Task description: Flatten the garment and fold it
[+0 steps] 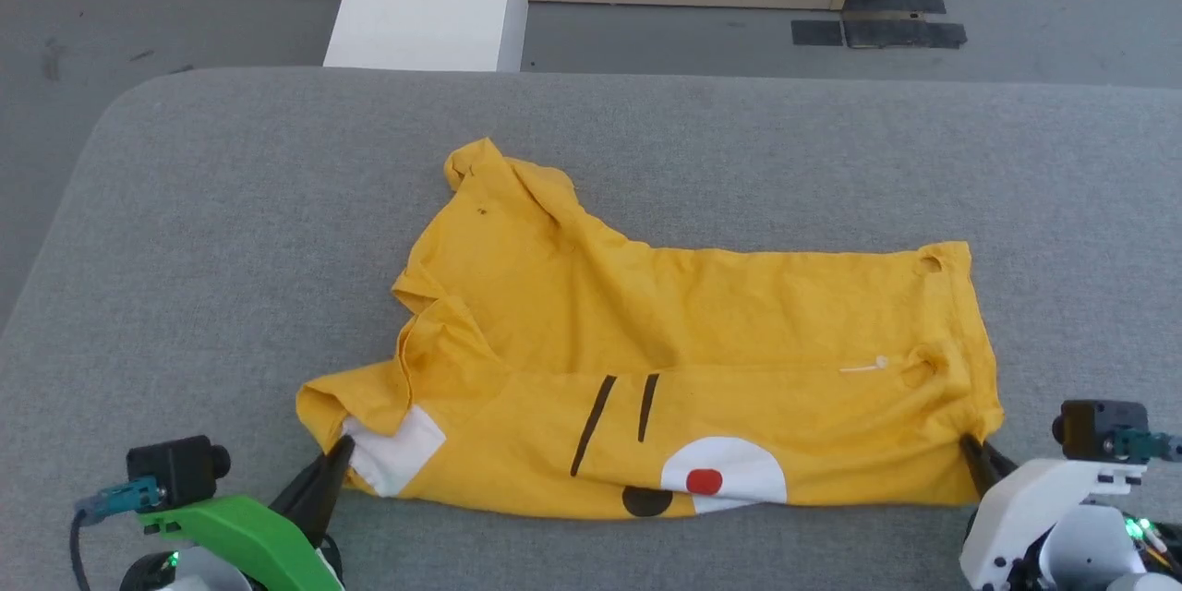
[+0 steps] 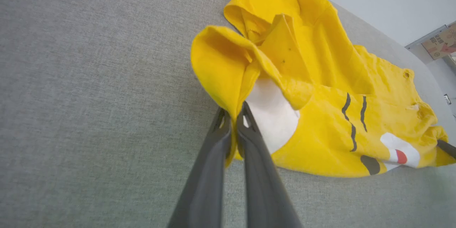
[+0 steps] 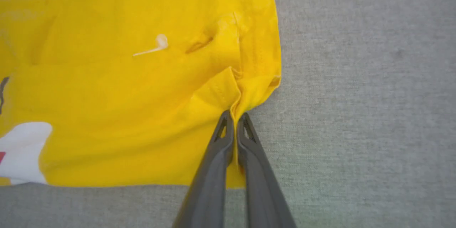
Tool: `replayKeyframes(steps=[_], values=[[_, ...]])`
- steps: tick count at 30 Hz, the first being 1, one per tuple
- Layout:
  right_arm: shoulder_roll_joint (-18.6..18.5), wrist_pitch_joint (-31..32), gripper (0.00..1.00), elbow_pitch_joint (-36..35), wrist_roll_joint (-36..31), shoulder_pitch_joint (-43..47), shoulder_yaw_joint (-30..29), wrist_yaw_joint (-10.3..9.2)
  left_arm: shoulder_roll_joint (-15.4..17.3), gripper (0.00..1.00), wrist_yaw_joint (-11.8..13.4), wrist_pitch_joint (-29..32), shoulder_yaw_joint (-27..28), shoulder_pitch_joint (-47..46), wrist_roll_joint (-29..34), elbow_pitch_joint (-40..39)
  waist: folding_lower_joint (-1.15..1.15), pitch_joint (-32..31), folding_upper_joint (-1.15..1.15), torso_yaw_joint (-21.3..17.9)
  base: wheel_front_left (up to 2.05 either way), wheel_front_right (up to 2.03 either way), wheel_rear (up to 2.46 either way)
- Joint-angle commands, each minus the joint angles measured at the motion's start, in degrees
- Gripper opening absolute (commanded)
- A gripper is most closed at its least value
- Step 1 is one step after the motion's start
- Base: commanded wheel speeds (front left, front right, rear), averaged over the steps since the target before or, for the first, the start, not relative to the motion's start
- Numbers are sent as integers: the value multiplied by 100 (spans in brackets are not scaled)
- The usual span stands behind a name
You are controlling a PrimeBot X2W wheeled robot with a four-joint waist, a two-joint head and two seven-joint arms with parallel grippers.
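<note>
Along the front edge of the grey table [image 1: 231, 249], the garment [image 1: 646, 323] was pinched at both near corners by the closed left gripper [image 1: 342, 448] and right gripper [image 1: 970, 445]; an even outward pull was judged needed.

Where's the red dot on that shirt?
Head view: the red dot sits in a white patch by the shirt's near edge, right of two black lines.

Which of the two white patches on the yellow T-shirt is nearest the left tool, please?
The plain white patch at the corner of the T-shirt, right beside the left tool; the other white patch, farther right, bears a red dot.
</note>
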Motion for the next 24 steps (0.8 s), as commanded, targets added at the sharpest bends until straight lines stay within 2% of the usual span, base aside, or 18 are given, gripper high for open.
replayKeyframes(steps=[1,4,10,15,20,24], values=[[6,-76,0,-118,50,-150,-5,-8,48,0,16,-3,44,-13,-94,-46,0,-67,0,-55,0,0,0],[6,-108,0,-414,224,-156,5,-8,110,0,7,101,127,128,-271,-198,0,-138,0,-100,0,0,0],[6,159,0,-1276,569,252,-43,-8,330,0,165,381,401,665,-609,-701,0,-266,0,-173,0,0,0],[6,465,0,-1888,745,831,-383,-8,488,0,320,558,620,1172,-820,-1149,0,-293,0,-198,0,0,0],[6,687,0,-2103,1058,1319,-599,-8,580,0,418,794,708,1587,-1050,-1412,0,-285,0,-224,0,0,0],[6,732,0,-1907,1116,1523,-576,-8,582,0,493,1033,595,1774,-1181,-1439,0,-303,0,-237,0,0,0]])
